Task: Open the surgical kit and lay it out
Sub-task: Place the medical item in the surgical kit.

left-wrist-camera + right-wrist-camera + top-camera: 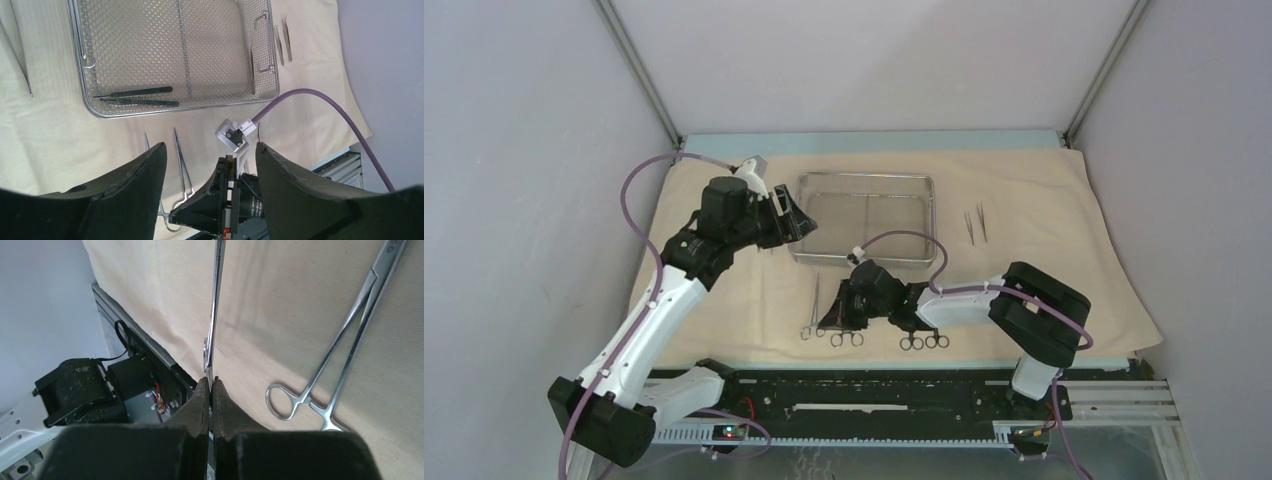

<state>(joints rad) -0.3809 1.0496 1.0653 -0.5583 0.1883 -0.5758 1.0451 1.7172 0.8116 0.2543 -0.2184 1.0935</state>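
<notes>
The instrument (214,305) pinched in the right tool (210,390) shows edge-on and runs off the top of the right wrist view. Its tip is cut off and its handle is hidden behind the pads, so whether it is scissors or a clamp cannot be told. The clamp (350,330) beside it loses its tip at the top corner and one ring behind the tool. From above, the tweezers (976,224) are too small to detail. The left wrist view crops the tray (215,50) along its top edge.

Right gripper (210,384) pinches a steel instrument (215,300) beside a clamp (376,270) on cloth (280,315).
</notes>
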